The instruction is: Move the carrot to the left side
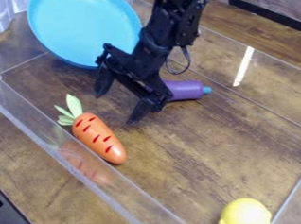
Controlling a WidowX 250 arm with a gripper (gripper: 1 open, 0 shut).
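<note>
The orange carrot (97, 136) with its green leafy top lies on the wooden table at the lower left, tip pointing to the lower right. My black gripper (120, 95) hangs just above and to the right of the carrot's leaves, fingers spread wide and open with nothing between them. One fingertip (102, 86) is on the left, the other on the right near the eggplant. The gripper is apart from the carrot.
A purple eggplant (186, 89) lies right behind the gripper. A blue plate (79, 25) sits at the back left. A yellow lemon (245, 219) rests at the front right. Clear plastic walls (39, 127) fence the table along the front and left.
</note>
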